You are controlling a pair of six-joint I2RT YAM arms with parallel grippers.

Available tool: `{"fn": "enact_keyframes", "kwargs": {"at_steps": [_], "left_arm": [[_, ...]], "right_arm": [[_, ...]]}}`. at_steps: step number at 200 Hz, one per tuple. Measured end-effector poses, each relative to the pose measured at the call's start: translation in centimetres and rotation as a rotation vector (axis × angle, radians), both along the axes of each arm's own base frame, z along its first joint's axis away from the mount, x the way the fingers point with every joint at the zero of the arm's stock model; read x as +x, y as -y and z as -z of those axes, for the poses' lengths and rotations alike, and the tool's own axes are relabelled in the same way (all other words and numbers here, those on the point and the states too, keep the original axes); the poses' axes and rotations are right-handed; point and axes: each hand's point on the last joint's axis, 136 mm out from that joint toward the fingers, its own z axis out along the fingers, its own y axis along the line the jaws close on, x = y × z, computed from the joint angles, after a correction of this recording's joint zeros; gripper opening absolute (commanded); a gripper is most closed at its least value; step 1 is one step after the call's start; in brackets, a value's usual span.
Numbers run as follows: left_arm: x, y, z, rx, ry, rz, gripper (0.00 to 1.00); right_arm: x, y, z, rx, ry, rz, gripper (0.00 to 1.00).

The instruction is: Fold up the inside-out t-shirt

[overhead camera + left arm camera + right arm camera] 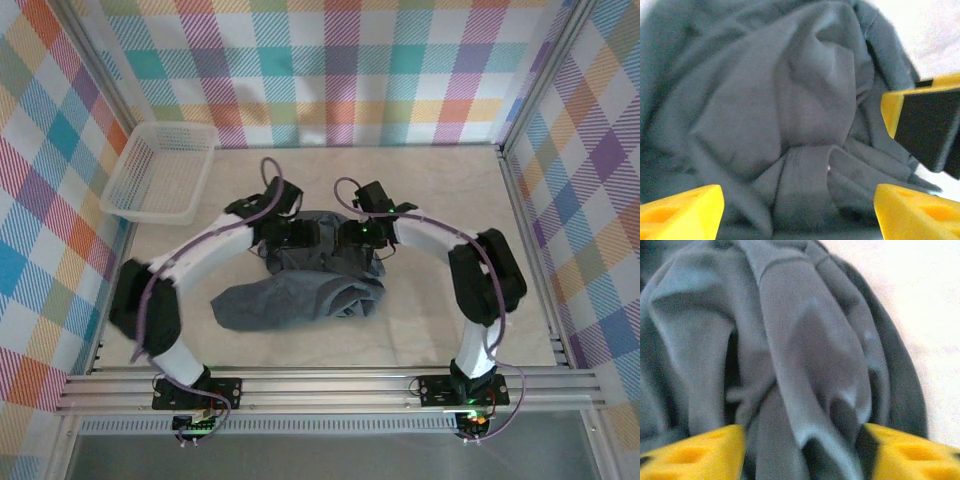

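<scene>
Crumpled t-shirt (pixel 300 292) at frame centre; left gripper (pixel 800 206) released over it; right gripper (pixel 802 446) straddles folds, grip unclear

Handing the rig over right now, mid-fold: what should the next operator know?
Left gripper: open, fingers wide apart over the t-shirt.
Right gripper: jaws partly apart with a fold of fabric between them; grip unclear.
T-shirt: bunched and wrinkled mid-table, both grippers at its far side.
Done: no neat fold visible.
Left: probably spread it flat, then fold.
</scene>
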Motion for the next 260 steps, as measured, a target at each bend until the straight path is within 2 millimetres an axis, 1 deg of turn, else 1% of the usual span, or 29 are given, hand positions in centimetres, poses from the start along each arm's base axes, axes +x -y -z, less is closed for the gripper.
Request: {"fn": "enact_keyframes", "kwargs": {"at_steps": [14,22,30,49,56,71,92,99,113,116,121,127,130,133,134,139,140,149,153,156,161,171,183,191,203,223,231,241,260], "left_arm": [[0.7,2.1,3.0,-0.024,-0.065,0.062,0.69],[0.7,3.0,4.5,-0.040,-0.100,0.094,0.63],[0.7,3.7,5.7,-0.054,-0.128,0.118,0.54],[0.7,4.7,7.6,-0.083,-0.171,0.147,0.19],[0.7,4.9,7.7,-0.088,-0.174,0.156,0.00],[1.0,5.3,7.0,-0.096,-0.164,0.178,0.00],[1.9,5.3,4.1,-0.124,-0.109,0.188,0.00],[1.8,4.7,2.5,-0.133,-0.089,0.182,0.00],[1.9,2.8,-2.6,-0.169,-0.009,0.151,0.00],[2.0,2.0,-4.5,-0.184,0.028,0.138,0.00],[2.0,1.1,-6.7,-0.201,0.072,0.123,0.00],[1.9,-0.4,-10.1,-0.225,0.144,0.099,0.00],[1.7,-1.4,-12.3,-0.240,0.194,0.082,0.00],[1.6,-2.0,-13.5,-0.246,0.218,0.072,0.00],[1.3,-2.4,-14.6,-0.254,0.243,0.067,0.00],[0.8,-3.6,-17.1,-0.268,0.299,0.050,0.00],[0.6,-3.9,-18.0,-0.274,0.321,0.045,0.00],[-0.8,-6.4,-23.0,-0.288,0.448,0.008,0.00],[-1.4,-7.1,-24.6,-0.292,0.488,-0.001,0.00],[-2.2,-7.8,-26.3,-0.294,0.533,-0.007,0.00],[-3.3,-8.4,-28.2,-0.296,0.583,-0.011,0.00],[-5.3,-9.5,-30.9,-0.296,0.661,-0.012,0.00],[-7.5,-10.7,-32.9,-0.286,0.724,-0.021,0.00],[-8.3,-11.6,-33.4,-0.265,0.748,-0.039,0.00],[-9.0,-12.7,-32.9,-0.221,0.748,-0.074,0.00],[-8.9,-14.4,-30.4,-0.122,0.696,-0.133,0.00],[-8.9,-14.8,-29.3,-0.090,0.670,-0.145,0.00],[-8.7,-15.0,-27.8,-0.065,0.636,-0.149,0.00],[-7.6,-14.6,-24.0,-0.027,0.547,-0.143,0.00]], "right_arm": [[0.7,-0.4,0.2,0.009,-0.001,-0.003,0.01],[0.7,-0.4,0.0,0.017,-0.001,-0.007,0.00],[0.7,-0.5,-0.4,0.030,0.001,-0.010,0.00],[0.4,-0.8,-1.7,0.061,0.016,-0.022,0.00],[0.3,-0.7,-2.2,0.071,0.023,-0.021,0.00],[0.0,-0.4,-3.8,0.089,0.051,-0.019,0.00],[-0.7,0.4,-6.9,0.117,0.108,-0.001,0.00],[-1.0,0.8,-8.3,0.129,0.136,0.012,0.00],[-1.8,1.9,-11.7,0.161,0.203,0.043,0.00],[-2.0,2.2,-12.5,0.171,0.221,0.053,0.00],[-2.5,2.6,-13.9,0.188,0.249,0.065,0.00],[-3.0,3.1,-15.5,0.209,0.285,0.079,0.00],[-3.4,3.4,-16.4,0.222,0.304,0.086,0.00],[-3.7,3.7,-17.2,0.233,0.323,0.095,0.00],[-3.7,3.7,-17.4,0.236,0.327,0.096,0.00],[-4.3,4.2,-18.9,0.256,0.360,0.106,0.00],[-4.4,4.3,-19.1,0.259,0.364,0.107,0.00],[-5.5,5.1,-21.6,0.297,0.426,0.121,0.00],[-5.9,5.4,-22.6,0.312,0.451,0.128,0.00],[-6.3,5.7,-23.4,0.325,0.469,0.131,0.00],[-6.8,6.0,-24.5,0.343,0.499,0.136,0.00],[-7.9,6.7,-26.6,0.379,0.552,0.140,0.00],[-9.0,7.3,-28.6,0.417,0.606,0.137,0.00],[-9.6,7.5,-29.6,0.440,0.634,0.133,0.00],[-10.2,7.7,-30.4,0.465,0.651,0.130,0.00],[-10.5,7.3,-30.2,0.484,0.628,0.116,0.00],[-10.4,7.1,-29.2,0.480,0.604,0.111,0.00],[-10.3,6.8,-27.4,0.466,0.562,0.114,0.00],[-9.2,6.9,-22.4,0.383,0.448,0.159,0.00]]}}
